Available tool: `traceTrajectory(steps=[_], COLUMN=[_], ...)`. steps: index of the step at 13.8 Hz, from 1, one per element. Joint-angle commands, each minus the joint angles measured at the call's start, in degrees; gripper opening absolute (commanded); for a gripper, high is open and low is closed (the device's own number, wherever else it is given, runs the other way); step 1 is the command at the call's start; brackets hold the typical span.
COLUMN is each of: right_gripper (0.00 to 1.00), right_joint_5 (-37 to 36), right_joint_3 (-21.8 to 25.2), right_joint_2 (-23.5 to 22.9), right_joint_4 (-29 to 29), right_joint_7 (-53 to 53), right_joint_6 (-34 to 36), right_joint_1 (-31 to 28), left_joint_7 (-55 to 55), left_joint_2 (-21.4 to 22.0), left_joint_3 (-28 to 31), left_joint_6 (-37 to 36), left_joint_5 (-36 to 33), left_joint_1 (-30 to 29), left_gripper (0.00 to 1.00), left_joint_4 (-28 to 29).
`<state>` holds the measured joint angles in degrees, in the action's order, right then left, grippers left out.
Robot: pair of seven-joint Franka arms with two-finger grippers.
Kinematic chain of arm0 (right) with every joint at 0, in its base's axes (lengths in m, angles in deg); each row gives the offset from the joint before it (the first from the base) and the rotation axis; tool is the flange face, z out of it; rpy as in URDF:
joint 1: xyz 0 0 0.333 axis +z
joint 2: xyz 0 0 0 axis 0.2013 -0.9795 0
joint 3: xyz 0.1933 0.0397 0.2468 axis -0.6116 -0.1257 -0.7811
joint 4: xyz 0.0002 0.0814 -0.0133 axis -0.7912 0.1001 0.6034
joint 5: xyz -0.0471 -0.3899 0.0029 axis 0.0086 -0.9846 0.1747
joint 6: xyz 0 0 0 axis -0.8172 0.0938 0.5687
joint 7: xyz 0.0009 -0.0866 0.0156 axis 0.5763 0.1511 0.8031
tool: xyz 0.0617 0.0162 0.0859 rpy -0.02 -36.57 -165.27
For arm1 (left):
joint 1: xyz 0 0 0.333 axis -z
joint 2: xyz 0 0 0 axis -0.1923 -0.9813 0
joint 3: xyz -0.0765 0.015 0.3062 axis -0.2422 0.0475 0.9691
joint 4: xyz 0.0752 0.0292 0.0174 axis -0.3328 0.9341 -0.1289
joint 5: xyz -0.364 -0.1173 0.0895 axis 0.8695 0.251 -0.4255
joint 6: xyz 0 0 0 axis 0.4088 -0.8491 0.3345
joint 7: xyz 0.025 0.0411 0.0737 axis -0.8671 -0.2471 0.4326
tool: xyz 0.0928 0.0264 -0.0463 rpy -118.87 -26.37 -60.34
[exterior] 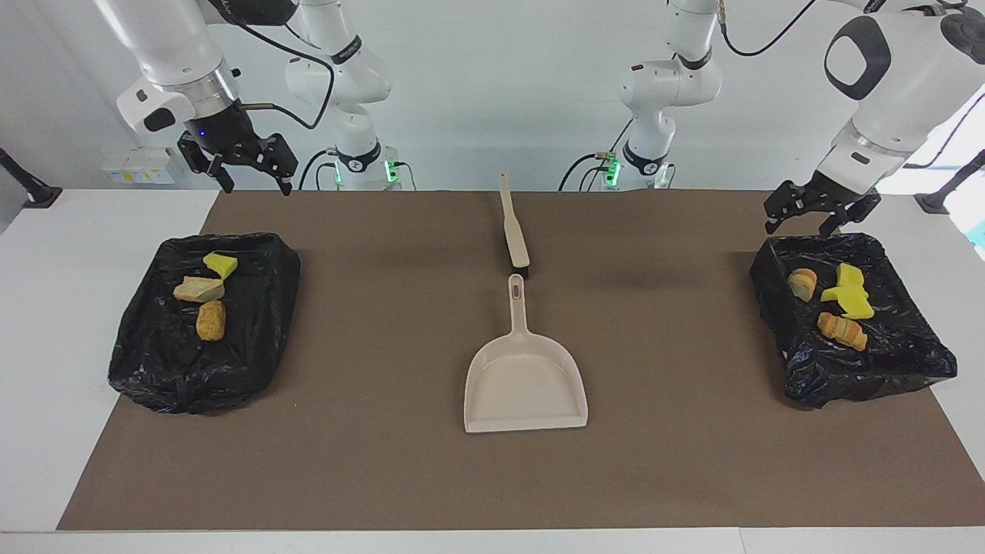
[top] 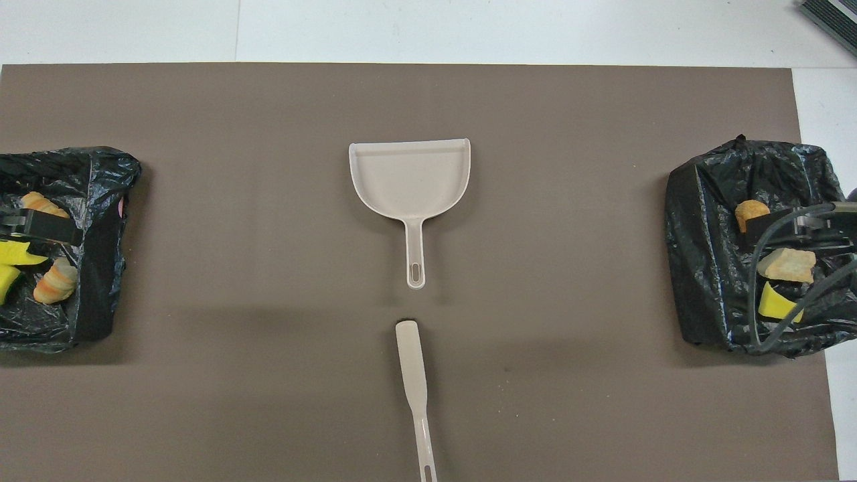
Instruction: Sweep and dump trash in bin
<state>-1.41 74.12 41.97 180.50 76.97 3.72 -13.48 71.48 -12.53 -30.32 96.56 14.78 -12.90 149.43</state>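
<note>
Left gripper (exterior: 816, 218) wide, empty, right gripper (exterior: 245, 168) wide, overhead shows both, trash (exterior: 839, 302) binned.

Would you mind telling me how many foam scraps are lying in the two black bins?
7: three in the bin at the right arm's end, four in the bin at the left arm's end; more may be hidden.

A robotics lab: two white arms (exterior: 346, 85) bolted at a white counter (exterior: 46, 308) with a brown mat (exterior: 385, 462), cables trailing.
</note>
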Motion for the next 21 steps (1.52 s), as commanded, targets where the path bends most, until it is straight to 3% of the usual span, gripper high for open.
traceTrajectory(steps=[1,6,8,12,21], right_gripper=[1.0,1.0,1.0,1.0,1.0], right_joint_5=[1.0,1.0,1.0,1.1,1.0], right_joint_3=[-0.3,-0.2,-0.3,-0.2,-0.2], right_joint_2=[1.1,1.2,1.2,1.2,1.3], right_joint_4=[1.6,1.6,1.6,1.6,1.7], right_joint_7=[0.7,0.7,0.7,0.6,0.6], right_joint_6=[-1.5,-1.3,-1.4,-1.3,-1.3], right_joint_1=[-0.5,-0.5,-0.5,-0.5,-0.5], left_joint_7=[0.5,0.8,6.3,10.8,9.3], left_joint_2=[0.0,1.0,1.1,3.7,6.1], left_joint_3=[-0.3,-2.2,-6.2,-7.2,-7.0], left_joint_6=[-2.1,-9.9,-11.2,-7.1,-9.0], left_joint_5=[-0.4,-0.3,-0.7,0.0,0.2], left_joint_1=[0.6,0.7,0.6,0.4,-0.3], left_gripper=[1.0,1.0,1.0,1.0,1.0], left_joint_4=[-4.8,-8.7,-9.4,-7.5,-3.5])
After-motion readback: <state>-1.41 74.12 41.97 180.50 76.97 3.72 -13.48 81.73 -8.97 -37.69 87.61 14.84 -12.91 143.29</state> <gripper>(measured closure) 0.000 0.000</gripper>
